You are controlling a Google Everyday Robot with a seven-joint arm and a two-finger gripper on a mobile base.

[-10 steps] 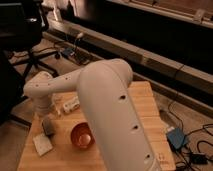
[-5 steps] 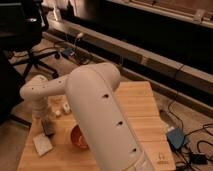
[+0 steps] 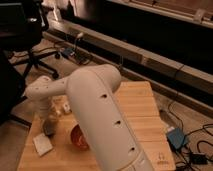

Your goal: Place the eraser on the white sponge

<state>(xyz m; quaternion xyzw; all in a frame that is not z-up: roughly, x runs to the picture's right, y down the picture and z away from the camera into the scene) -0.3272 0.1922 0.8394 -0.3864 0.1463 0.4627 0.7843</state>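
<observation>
Arm: a big white arm [image 3: 102, 107] comes up from the bottom of the picture, bends at a fat elbow, runs to the left and then turns down toward the table
Gripper: the gripper [image 3: 49, 121] hangs at the end of the arm, low over the left side of the table, pointing down
Gripper's hold: that spot is dark and small, so I cannot tell if it is open or closed
Eraser: the eraser [image 3: 48, 131] is the small dark grey block right under the gripper; it seems to touch the gripper
White sponge: the white sponge [image 3: 42, 144] is a pale flat pad lying on the table near the front left corner, just beside the eraser and a bit closer to the front edge
Eraser and sponge: they are near each other, but the eraser is not on the sponge
Bowl: a round orange-red bowl [image 3: 78, 139] sits on the table to the right of the eraser, partly hidden by the arm
White chunks: a few small white chunks [image 3: 61, 106] lie on the table behind the gripper
Table: a light wooden table [image 3: 145, 107] holds all these things
Chair: a black chair [image 3: 27, 35] stands on the floor at the top left
Blue box: a small blue box [image 3: 176, 137] lies on the floor to the right of the table, with dark cables near it
</observation>
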